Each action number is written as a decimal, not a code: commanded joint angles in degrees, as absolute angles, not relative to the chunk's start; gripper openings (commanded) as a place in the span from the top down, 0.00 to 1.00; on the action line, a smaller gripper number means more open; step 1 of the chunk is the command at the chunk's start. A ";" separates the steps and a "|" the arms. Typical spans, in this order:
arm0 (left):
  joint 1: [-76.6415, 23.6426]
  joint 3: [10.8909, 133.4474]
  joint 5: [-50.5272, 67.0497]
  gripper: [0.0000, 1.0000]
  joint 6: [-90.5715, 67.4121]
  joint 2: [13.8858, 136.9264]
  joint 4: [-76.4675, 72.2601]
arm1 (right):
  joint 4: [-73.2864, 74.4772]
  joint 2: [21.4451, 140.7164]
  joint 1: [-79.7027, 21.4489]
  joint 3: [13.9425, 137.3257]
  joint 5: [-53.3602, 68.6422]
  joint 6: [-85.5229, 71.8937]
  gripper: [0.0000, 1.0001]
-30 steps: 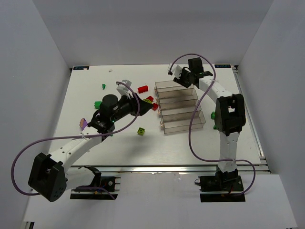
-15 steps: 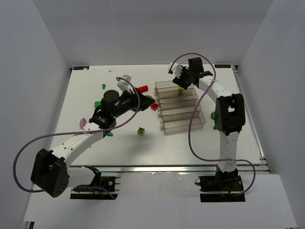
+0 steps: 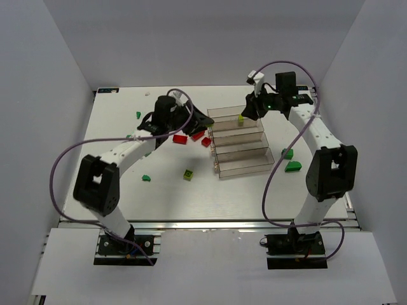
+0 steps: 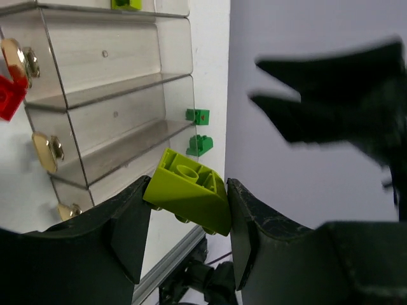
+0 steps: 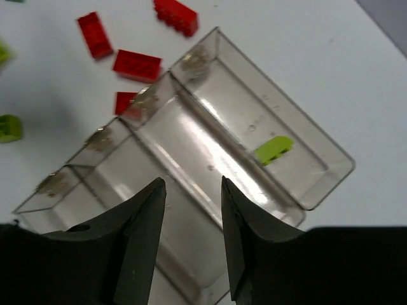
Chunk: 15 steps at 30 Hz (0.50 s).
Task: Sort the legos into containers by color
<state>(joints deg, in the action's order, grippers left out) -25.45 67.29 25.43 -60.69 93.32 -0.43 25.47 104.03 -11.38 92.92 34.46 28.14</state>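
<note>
The left gripper (image 4: 187, 198) is closed on a yellow-green brick (image 4: 189, 185), clamped across its sides between the two fingers and tilted, with its underside tubes facing the wrist camera. In the overhead view this gripper sits at the left short end of the far tray (image 3: 222, 112), the tray of the slanted row of four that lies nearest the far edge of the worktop (image 3: 127, 190). The tray's long axis runs from there toward the right edge, so the drop zone lies to the gripper's right, along that axis. Judged from this layout, the left arm is the nearer one and needs only a short carry inward over the tray rim. A second yellow-green brick (image 5: 273, 149) already lies inside the far tray, which marks it as the matching container. The right gripper (image 5: 192, 184) is open and empty, held above the right part of the same tray. Red bricks (image 3: 180, 138) lie on the worktop just left of the row. Compared with one second ago, the left gripper has moved toward the far edge, up to the tray end, and the right gripper has withdrawn upward, leaving its brick in the tray
</note>
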 commanded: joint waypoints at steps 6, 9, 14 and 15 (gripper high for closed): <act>-25.66 93.93 20.58 0.83 -54.59 111.87 16.51 | 20.74 95.63 -8.88 82.28 42.54 17.05 0.51; -25.84 102.20 18.64 0.83 -53.18 118.81 19.51 | 20.13 94.22 -7.56 79.82 42.80 16.61 0.50; -26.54 112.56 17.23 0.81 -52.65 127.94 21.88 | 18.64 92.11 -5.37 77.26 43.68 15.12 0.49; -26.63 113.98 17.23 0.81 -52.65 129.01 21.88 | 18.55 91.94 -5.10 76.99 43.77 15.03 0.49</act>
<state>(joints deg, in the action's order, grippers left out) -25.74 108.62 18.92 -54.19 127.15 18.92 21.87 95.39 -6.04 77.60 41.39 16.80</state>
